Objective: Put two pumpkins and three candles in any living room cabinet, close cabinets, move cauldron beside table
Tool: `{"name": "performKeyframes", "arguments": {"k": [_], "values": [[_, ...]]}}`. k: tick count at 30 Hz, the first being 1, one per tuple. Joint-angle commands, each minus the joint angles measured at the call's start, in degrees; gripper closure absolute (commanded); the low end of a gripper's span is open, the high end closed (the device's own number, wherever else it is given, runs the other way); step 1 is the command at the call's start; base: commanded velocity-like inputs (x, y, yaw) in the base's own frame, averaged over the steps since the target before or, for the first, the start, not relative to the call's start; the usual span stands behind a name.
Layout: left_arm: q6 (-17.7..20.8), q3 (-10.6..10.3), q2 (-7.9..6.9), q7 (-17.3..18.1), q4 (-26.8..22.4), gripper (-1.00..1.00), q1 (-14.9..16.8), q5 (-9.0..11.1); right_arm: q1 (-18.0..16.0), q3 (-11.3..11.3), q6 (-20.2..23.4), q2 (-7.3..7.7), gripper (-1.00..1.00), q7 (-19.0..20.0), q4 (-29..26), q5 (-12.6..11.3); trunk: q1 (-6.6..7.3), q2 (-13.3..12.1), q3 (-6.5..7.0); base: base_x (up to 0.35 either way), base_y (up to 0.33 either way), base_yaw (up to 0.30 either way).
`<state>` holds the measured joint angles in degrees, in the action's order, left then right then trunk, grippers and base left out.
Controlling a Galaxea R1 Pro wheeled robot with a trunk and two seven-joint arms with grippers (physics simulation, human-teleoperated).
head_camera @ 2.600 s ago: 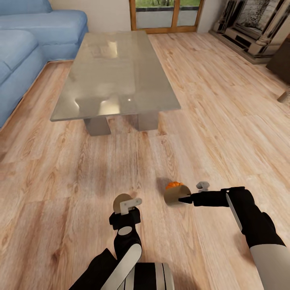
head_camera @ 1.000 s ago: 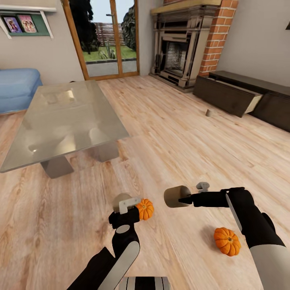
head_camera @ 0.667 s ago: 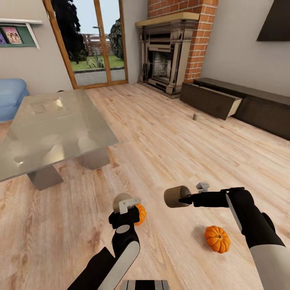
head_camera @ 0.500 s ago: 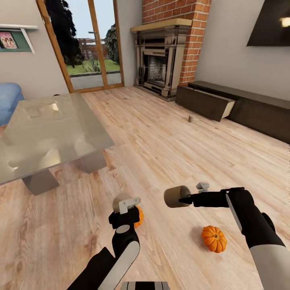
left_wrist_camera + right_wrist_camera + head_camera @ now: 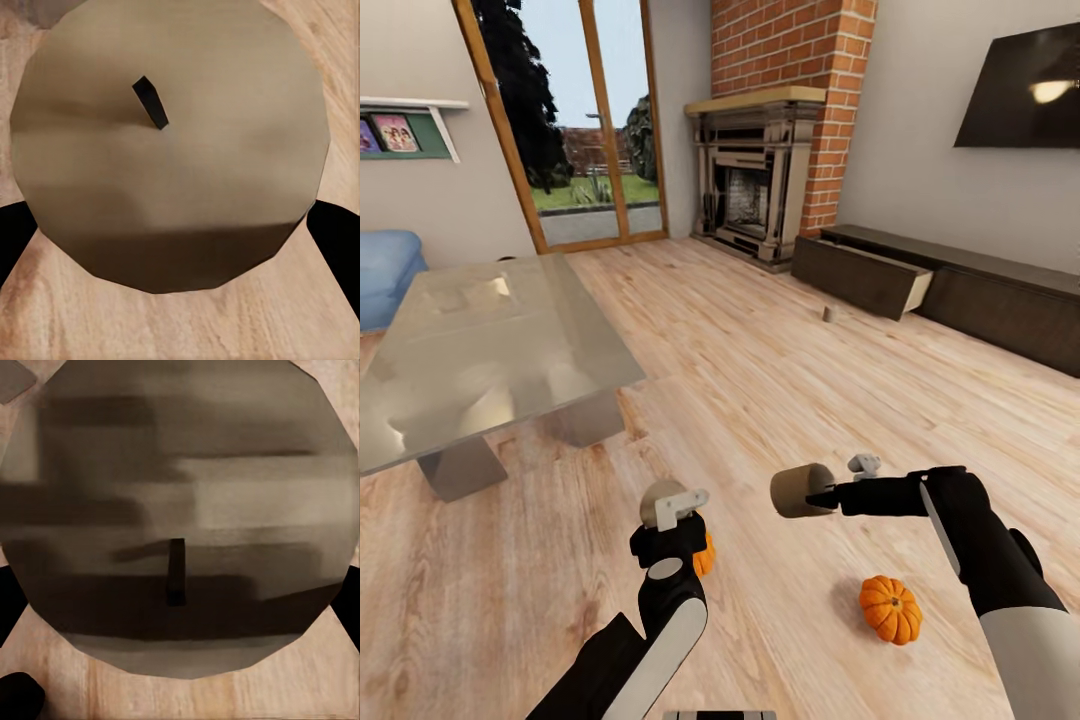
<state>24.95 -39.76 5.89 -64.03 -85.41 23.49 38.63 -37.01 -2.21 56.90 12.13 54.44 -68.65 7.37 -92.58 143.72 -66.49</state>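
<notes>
My left gripper is shut on a greyish candle, its wick end facing the left wrist camera. In my right gripper, also shut, sits a second candle. A third candle stands on the floor in front of the dark-brown cabinet, whose left drawer is pulled out. One orange pumpkin lies on the floor below my right forearm. The other pumpkin peeks out from behind my left wrist. The glass-topped table stands at the left. The cauldron is out of view.
A brick fireplace fills the far corner, with glazed doors to its left. A blue sofa sits behind the table. A dark screen hangs above the cabinet. Wooden floor stretches between me and the cabinet.
The head view has swung right and tilted up, bringing the fireplace, cabinet and both pumpkins into sight. Both arms keep the same pose, each still holding its candle.
</notes>
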Motion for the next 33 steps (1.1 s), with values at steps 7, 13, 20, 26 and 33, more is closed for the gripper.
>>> {"name": "performKeyframes", "arguments": {"k": [7,13,20,26,33], "values": [[0.21,3.21,-0.47,2.64,0.25,1.0,-0.03,3.29,0.0,-0.03,0.08,-2.58,1.0,-19.09,1.2,1.61,0.18,-0.1,1.56,0.0,0.0,0.0],[0.35,8.64,-0.98,4.96,0.79,1.0,-0.03,6.14,0.0,0.04,-1.64,-6.75,1.0,-34.17,5.79,1.68,0.33,-0.18,2.89,0.0,0.0,0.0],[0.36,14.51,-1.12,12.34,5.5,1.0,-0.03,6.36,0.0,0.1,-10.93,-8.5,1.0,-36.09,15.42,1.93,0.51,-0.27,4.44,0.0,0.0,0.0],[0.29,20.52,-2.11,18.42,12.31,1.0,-0.03,6.33,-0.13,0.14,-22.73,-10.13,1.0,-39.17,26.54,1.92,0.67,-0.35,5.77,0.0,0.0,0.0],[0.36,21.19,-3.04,21.23,13.43,1.0,-0.03,6.28,-0.17,0.11,-24.25,-10.45,1.0,-41.81,27.9,1.65,0.85,-0.45,7.33,0.0,0.0,-0.003]]}}
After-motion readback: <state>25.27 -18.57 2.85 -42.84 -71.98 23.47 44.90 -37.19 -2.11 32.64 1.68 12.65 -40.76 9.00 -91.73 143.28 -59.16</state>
